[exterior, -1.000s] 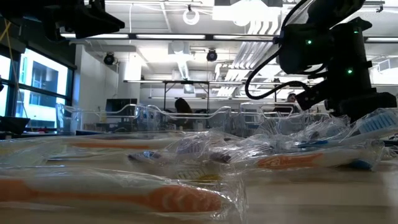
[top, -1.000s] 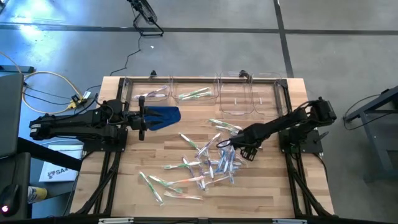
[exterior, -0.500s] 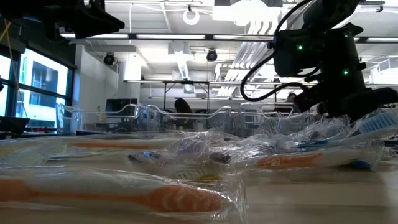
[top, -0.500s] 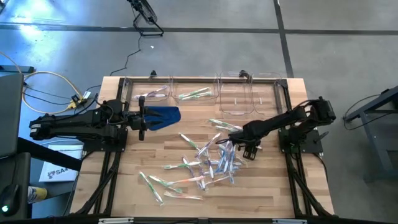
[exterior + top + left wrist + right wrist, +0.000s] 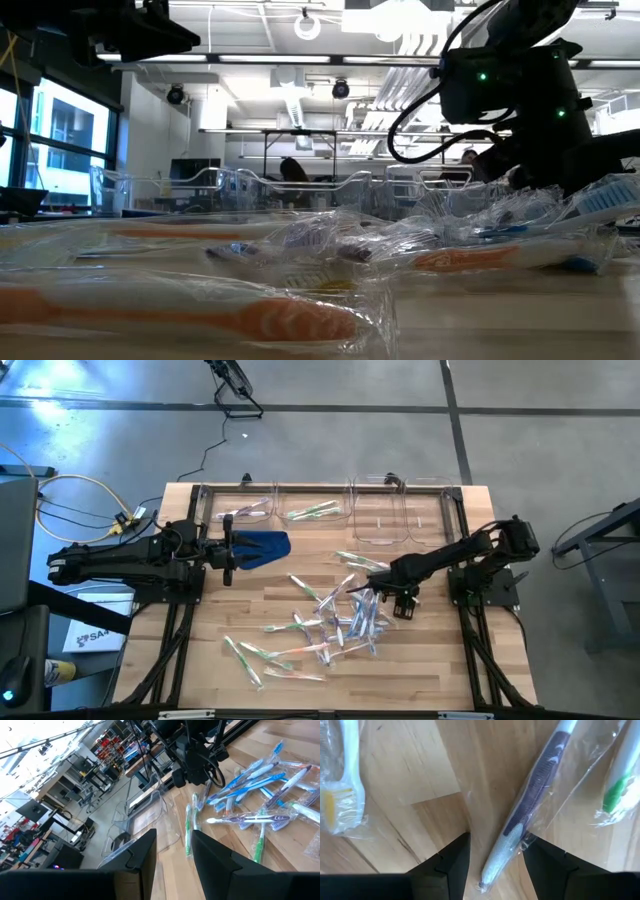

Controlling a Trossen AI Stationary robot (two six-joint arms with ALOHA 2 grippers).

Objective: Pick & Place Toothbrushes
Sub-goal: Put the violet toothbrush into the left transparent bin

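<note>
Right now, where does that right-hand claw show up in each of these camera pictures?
High view: the right gripper hangs at the right edge of the toothbrush pile.
Low view: upper right, dark, above the pile.
Left wrist view: top centre, beyond the pile.
Right wrist view: its fingers straddle a purple wrapped toothbrush.
Shared landmark: the toothbrush pile.

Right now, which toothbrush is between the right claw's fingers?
The wrapped purple-handled toothbrush, lying on the wood between the right claw's open fingers; the yellow-bristled and green ones lie off to either side.
</note>
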